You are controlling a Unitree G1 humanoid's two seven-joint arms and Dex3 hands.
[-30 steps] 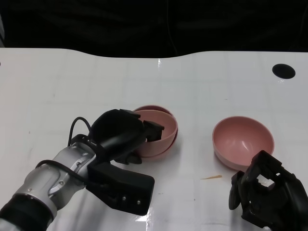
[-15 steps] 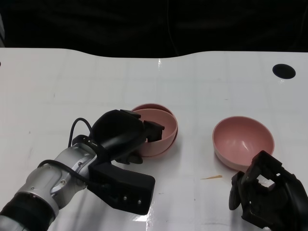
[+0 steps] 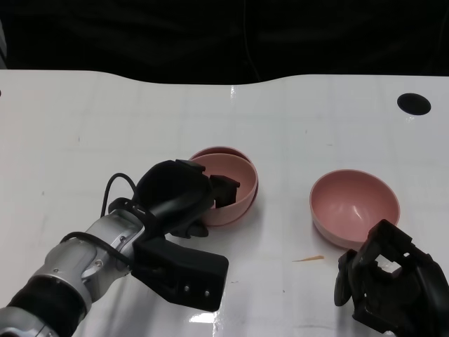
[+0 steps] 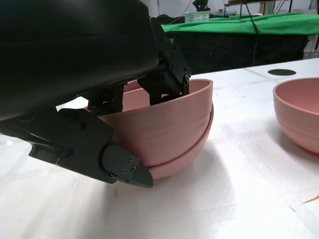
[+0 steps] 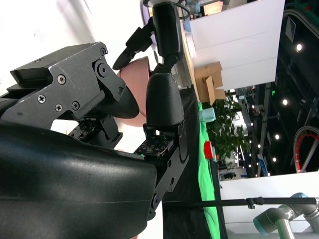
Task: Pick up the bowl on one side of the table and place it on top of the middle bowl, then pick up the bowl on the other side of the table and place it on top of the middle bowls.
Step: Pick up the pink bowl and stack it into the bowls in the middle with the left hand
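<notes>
Since the earlier frames, the left hand [image 3: 184, 197] is seen to have shifted slightly toward the far side of the table, and the carried bowl [image 3: 235, 188] with it; the right hand [image 3: 388, 283] and the right-side bowl [image 3: 355, 206] are unchanged in position.

The left hand is closed on the near rim of the carried bowl, with fingers [image 4: 167, 74] hooked inside the wall and others pressed against the outside. This bowl is seated inside the middle bowl [image 4: 174, 162], slightly tilted, so that only a narrow band of the lower one's rim is exposed beneath it in the left wrist view. The silver forearm [image 3: 77, 263] is angled in from the near left, the hand's back turned upward.

The first stacking step is judged all but complete: the bowl is nested but not released. The next move is judged to require opening of the fingers and withdrawal without dragging the stack.

The right hand is held raised at the near right, just short of the right-side bowl and not touching it. Its fingers are curled loosely and nothing is held. That bowl stands upright, well apart from the stack, on the white table [image 3: 105, 126].
</notes>
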